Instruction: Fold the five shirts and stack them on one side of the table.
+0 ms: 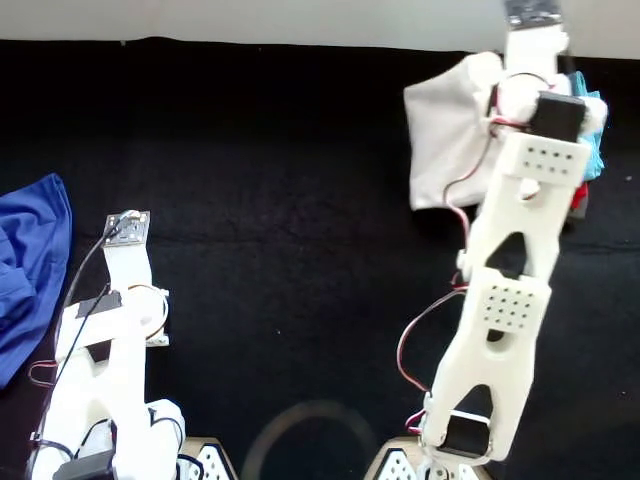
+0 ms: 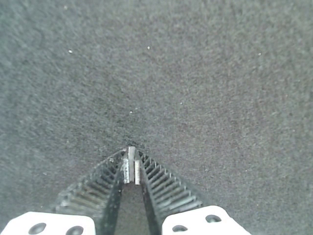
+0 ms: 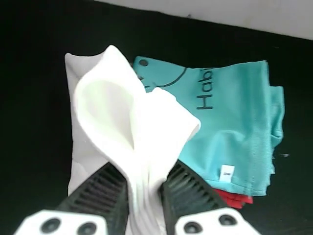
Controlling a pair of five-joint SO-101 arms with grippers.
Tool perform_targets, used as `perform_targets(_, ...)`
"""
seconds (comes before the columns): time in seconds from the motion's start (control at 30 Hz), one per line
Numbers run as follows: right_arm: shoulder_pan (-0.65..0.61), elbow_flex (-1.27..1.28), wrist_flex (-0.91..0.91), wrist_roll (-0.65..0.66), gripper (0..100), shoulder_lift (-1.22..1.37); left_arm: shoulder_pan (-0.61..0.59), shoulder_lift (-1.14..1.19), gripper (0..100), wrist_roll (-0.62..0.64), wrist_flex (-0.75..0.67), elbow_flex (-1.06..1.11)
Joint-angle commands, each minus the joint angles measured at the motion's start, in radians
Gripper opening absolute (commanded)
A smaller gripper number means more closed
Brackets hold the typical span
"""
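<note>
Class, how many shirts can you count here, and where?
4: blue shirt at the left edge of the table; white shirt in the right gripper; teal shirt beside it, lying on a red shirt. A fifth may be hidden.

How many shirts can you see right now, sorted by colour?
white shirt: 1, held in the right end effector
teal shirt: 1
red shirt: 1, only its edge shows under the teal one
blue shirt: 1
Total: 4 in view

Left pincer (image 2: 130, 162) closed, arm folded — right pincer (image 3: 144, 171), arm outstretched, clamps white shirt (image 3: 110, 110).
</note>
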Motion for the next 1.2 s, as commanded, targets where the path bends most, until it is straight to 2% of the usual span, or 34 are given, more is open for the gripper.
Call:
perform_targets(0.0,0.044,0.008,-0.070,0.011,0.7,-0.125,-0.008,-0.015,1,-0.003,-0.015,0.002)
perform_targets(0.43,0.016,0.561,-0.387,0.012,0.7,-0.496,-0.008,-0.015,1,-0.003,-0.015,0.002)
perform_targets(0.8,0.097,0.638,-0.395,0.012,0.7,-0.389,-0.008,-0.015,1,-0.003,-0.015,0.002)
perform_targets(1.03,0.065,0.628,-0.332,0.011,0.7,-0.242,-0.008,-0.015,1,-0.003,-0.015,0.002)
perform_targets(1.17,0.044,0.608,-0.341,0.011,0.7,-0.272,-0.008,-0.015,1,-0.003,-0.015,0.002)
